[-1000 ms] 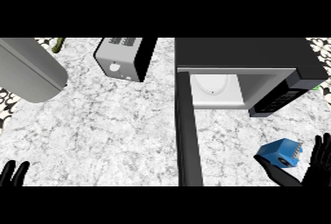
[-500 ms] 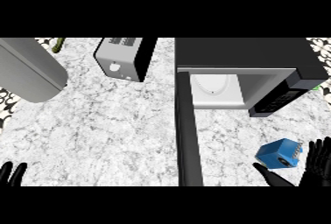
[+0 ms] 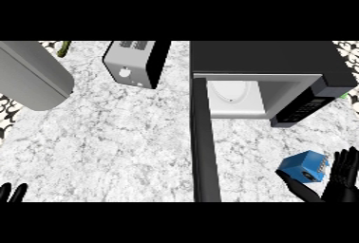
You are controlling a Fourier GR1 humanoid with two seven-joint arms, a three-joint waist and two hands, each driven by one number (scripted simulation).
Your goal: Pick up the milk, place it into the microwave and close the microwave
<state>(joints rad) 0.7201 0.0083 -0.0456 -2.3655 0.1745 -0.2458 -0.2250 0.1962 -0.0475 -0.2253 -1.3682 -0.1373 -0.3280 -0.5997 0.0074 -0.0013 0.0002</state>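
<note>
Blue milk carton [image 3: 301, 165] on the marble counter [image 3: 119, 142] at lower right, turned cornerwise to the view, out in front of the microwave [image 3: 266, 59] and not inside it; to the right of the microwave door [image 3: 204, 142] and apart from it. Right hand [image 3: 341, 185] spread open about the carton: fingers [image 3: 345, 163] straight and pointing up just beside its right side, thumb [image 3: 294, 186] stretched out below its near corner, curled round nothing; impossible to tell whether touching. Door swung fully out, seen edge-on as a long dark strip from the oven's left front corner down to the lower edge. White cavity laid bare, with a pale round turntable [image 3: 231, 92] on its floor and a black control panel [image 3: 306, 105] at its right. Left hand [image 3: 13, 193] at the lower left corner, only fingertips in sight, upright and relaxed, holding nothing, at rest. Farther back on the counter, a silver toaster [image 3: 132, 61] left of the microwave, and a big grey rounded body [image 3: 28, 73] at the upper left
</note>
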